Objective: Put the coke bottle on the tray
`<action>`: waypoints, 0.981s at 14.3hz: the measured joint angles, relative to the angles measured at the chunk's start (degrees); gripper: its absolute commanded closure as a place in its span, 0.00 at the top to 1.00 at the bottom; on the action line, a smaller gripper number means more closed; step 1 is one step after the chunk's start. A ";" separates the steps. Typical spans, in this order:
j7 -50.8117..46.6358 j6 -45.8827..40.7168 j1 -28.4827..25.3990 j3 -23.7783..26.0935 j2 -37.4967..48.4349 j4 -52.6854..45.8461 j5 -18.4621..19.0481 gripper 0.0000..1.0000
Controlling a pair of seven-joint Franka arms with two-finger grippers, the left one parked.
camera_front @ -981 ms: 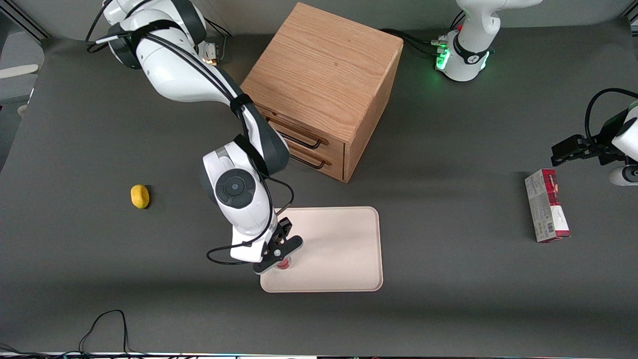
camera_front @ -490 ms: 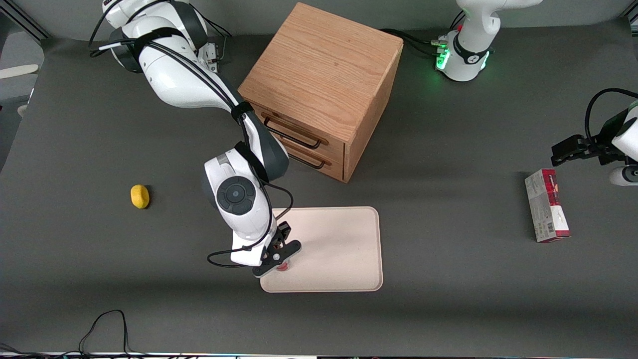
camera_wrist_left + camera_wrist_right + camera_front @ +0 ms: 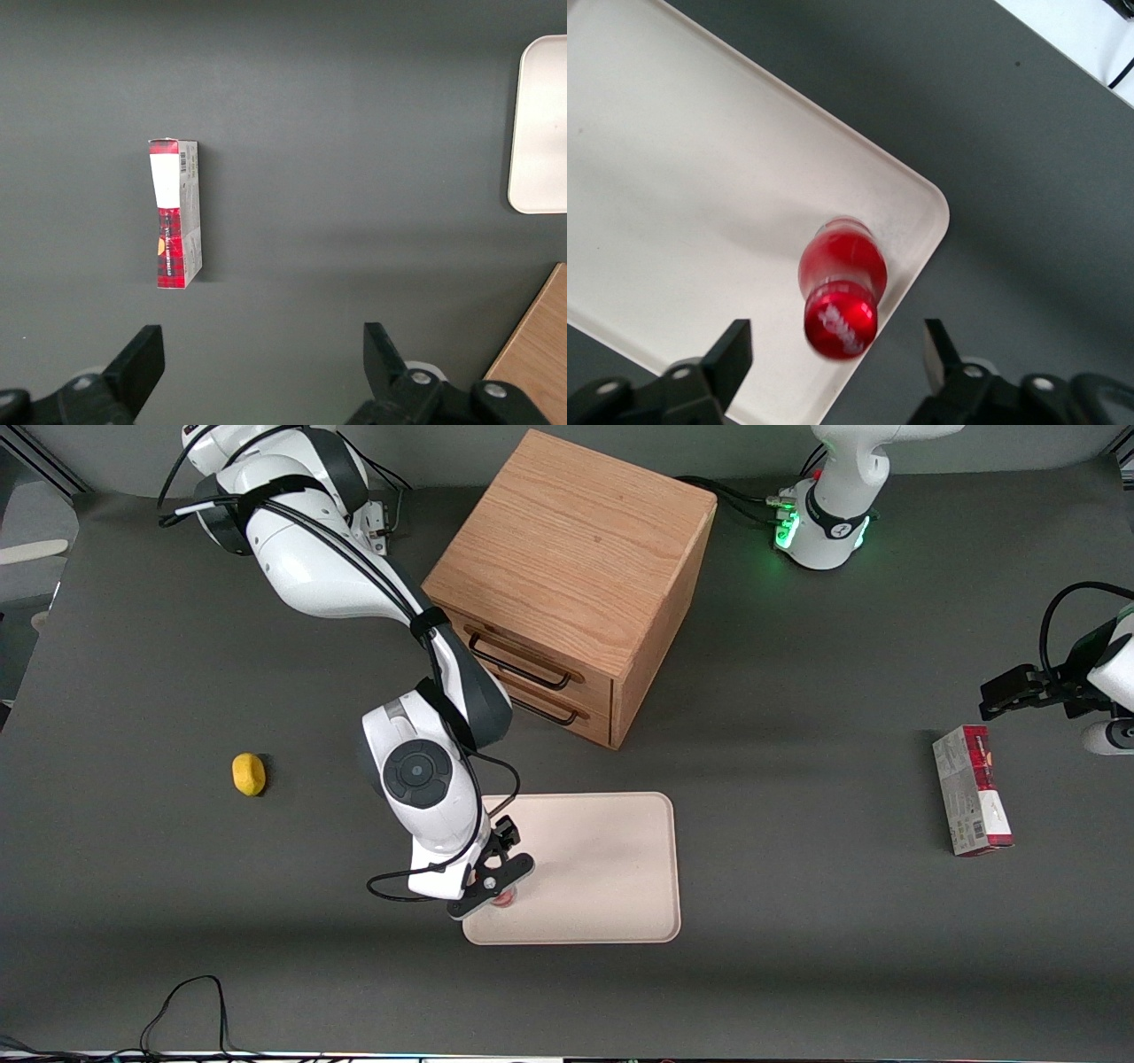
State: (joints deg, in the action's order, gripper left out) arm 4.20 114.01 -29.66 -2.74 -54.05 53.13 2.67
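Observation:
The coke bottle [image 3: 842,282], red with a red cap and white lettering, stands upright on the cream tray [image 3: 673,177] close to a rounded corner. In the front view that is the tray [image 3: 602,868] corner nearest the camera, toward the working arm's end. There only a sliver of the bottle [image 3: 505,901] shows under the wrist. My right gripper [image 3: 835,343] hangs open above the bottle, its black fingers [image 3: 733,347] on either side of the cap and apart from it. In the front view the gripper [image 3: 494,882] sits over that corner.
A wooden two-drawer cabinet [image 3: 576,584] stands farther from the camera than the tray. A yellow lemon-like object [image 3: 249,774] lies toward the working arm's end. A red-and-grey carton [image 3: 972,790] lies toward the parked arm's end. A black cable [image 3: 186,1010] loops near the table's front edge.
The working arm's wrist has stayed almost where it was. The bottle has stayed in place on the tray.

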 measured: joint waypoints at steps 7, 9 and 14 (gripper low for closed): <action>-1.15 -11.68 -0.17 -0.08 8.81 -2.15 0.00 1.00; -1.22 -17.66 -0.10 -1.06 13.75 -2.25 0.00 1.00; -1.22 -28.32 0.50 -6.62 22.28 -0.89 -0.01 1.00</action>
State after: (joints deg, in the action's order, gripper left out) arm 2.98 85.69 -29.16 -9.36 -31.78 52.24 2.66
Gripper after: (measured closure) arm 0.000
